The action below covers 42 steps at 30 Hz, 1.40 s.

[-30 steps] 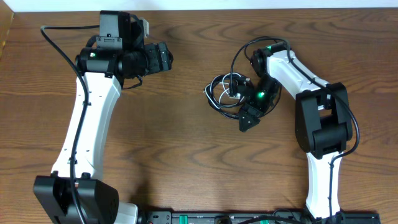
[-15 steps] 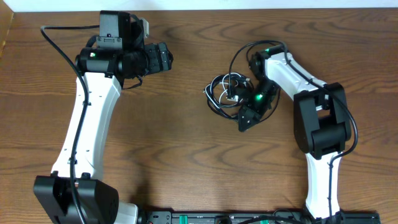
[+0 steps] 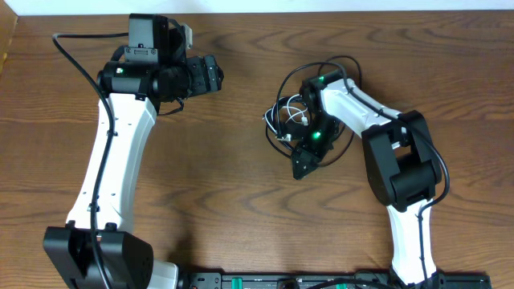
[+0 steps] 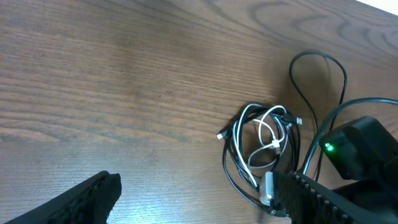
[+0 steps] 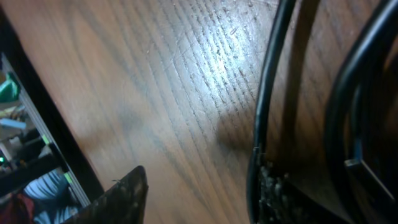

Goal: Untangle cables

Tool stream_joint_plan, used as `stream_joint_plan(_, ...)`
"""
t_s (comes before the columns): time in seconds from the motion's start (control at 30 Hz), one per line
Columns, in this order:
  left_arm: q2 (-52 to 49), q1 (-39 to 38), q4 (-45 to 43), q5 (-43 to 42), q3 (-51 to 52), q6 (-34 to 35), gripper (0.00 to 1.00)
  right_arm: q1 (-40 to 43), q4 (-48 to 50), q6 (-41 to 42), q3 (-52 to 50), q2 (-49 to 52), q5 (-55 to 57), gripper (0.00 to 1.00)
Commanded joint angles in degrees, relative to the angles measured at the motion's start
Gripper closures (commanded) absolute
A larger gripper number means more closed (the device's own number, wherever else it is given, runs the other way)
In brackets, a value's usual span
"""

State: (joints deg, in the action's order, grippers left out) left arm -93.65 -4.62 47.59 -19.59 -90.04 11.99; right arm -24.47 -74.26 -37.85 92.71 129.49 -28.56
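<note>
Over the last second the right arm (image 3: 353, 100) has swung leftward across the bench (image 3: 241, 193). Its right tool (image 3: 302, 163) now sits at the near edge of the cables (image 3: 287, 116), where earlier it stood off to their right. The bundle itself seems to lie mid-bench as it did, a white cord (image 4: 267, 134) looped among black ones. The tool's fingers have drawn closer, yet the right wrist view shows them apart with bare wood between and a black cord (image 5: 268, 112) running along one inner face. Nothing looks pinched, though the view is too tight to be sure. I judge this is lining up for a first pick, with no strand freed yet. The right arm is folded tight, wrist pitched down. The left arm (image 3: 112, 160) reaches to the far side, its left tool (image 3: 210, 76) spread wide and empty, well apart from the bundle.
</note>
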Motion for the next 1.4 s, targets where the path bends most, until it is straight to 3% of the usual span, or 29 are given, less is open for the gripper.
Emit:
stream_joint_plan(0.0, -0.70, 0.15, 0.15, -0.31, -0.17, -0.59, 0.13, -1.05, 1.68, 3.87, -3.15, 0.94, 4.42, 0.55)
stream_joint_plan(0.07, -0.70, 0.15, 0.13, -0.31, -0.17, -0.59, 0.13, -1.46, 2.16, 5.97, -3.30, 0.94, 4.46, 0.72)
stream_joint_plan(0.1, -0.70, 0.15, 0.13, -0.31, -0.17, -0.59, 0.13, -1.57, 2.51, 7.06, -3.28, 0.94, 4.44, 0.89)
stream_joint_plan(0.13, -0.70, 0.15, 0.13, -0.31, -0.17, -0.59, 0.13, -1.62, 2.86, 8.17, -3.13, 0.92, 4.44, 0.99)
stream_joint_plan(0.33, -0.70, 0.15, 0.11, -0.31, -0.17, -0.57, 0.13, -1.27, 1.53, 13.62, 2.86, 0.31, 1.55, 0.99)
stream_joint_plan(0.63, -0.70, 0.15, 0.11, -0.31, -0.17, -0.59, 0.13, 0.68, -4.96, 15.65, 24.48, -8.33, -2.91, 0.99)
stream_joint_plan(0.87, -0.70, 0.15, 0.11, -0.31, -0.17, -0.59, 0.13, 6.95, -2.21, 25.49, 37.44, -17.29, -2.91, 0.99)
stream_joint_plan(1.1, -0.70, 0.13, 0.15, -0.61, -0.17, -0.50, 0.13, 14.25, 5.27, 38.47, 40.02, -24.96, -2.86, 0.99)
stream_joint_plan(1.37, -0.72, -1.77, -0.48, -0.74, 1.05, -0.52, 0.13, 18.97, 8.31, 50.93, 40.02, -26.32, 1.99, 0.99)
